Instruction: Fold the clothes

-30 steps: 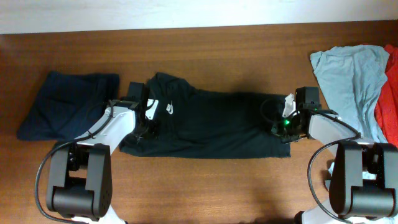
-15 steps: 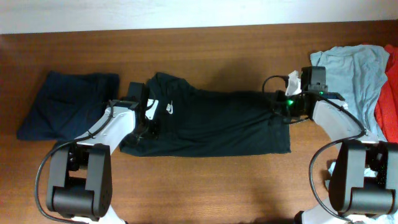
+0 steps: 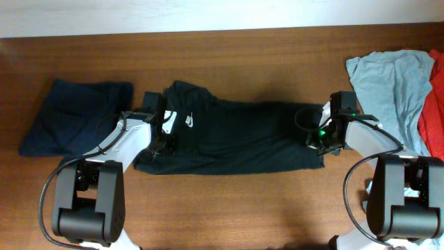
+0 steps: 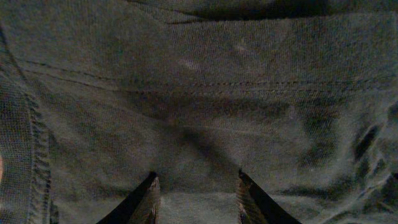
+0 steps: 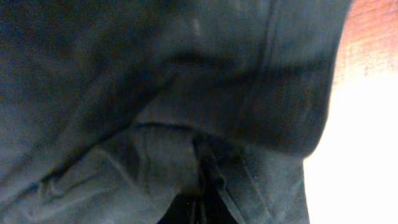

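Note:
The black T-shirt point(image 3: 236, 139) lies stretched left to right across the middle of the table, its white chest logo point(image 3: 189, 122) near the left end. My left gripper point(image 3: 161, 144) rests on the shirt just left of the logo. In the left wrist view its fingers point(image 4: 196, 180) are apart, with dark cloth point(image 4: 205, 93) flat beneath them. My right gripper point(image 3: 316, 139) is at the shirt's right end. In the right wrist view its fingers point(image 5: 200, 208) are closed together on a bunched fold of the black cloth point(image 5: 186, 93).
A dark-navy garment point(image 3: 76, 114) lies folded at the far left, close to the left arm. A light-blue garment point(image 3: 388, 87) and a red one point(image 3: 433, 104) lie piled at the right edge. The wooden table point(image 3: 229, 55) extends behind the shirt.
The right gripper first moved toward the far side, pulling the shirt's right end with it, then came back nearer. The left arm has not moved.

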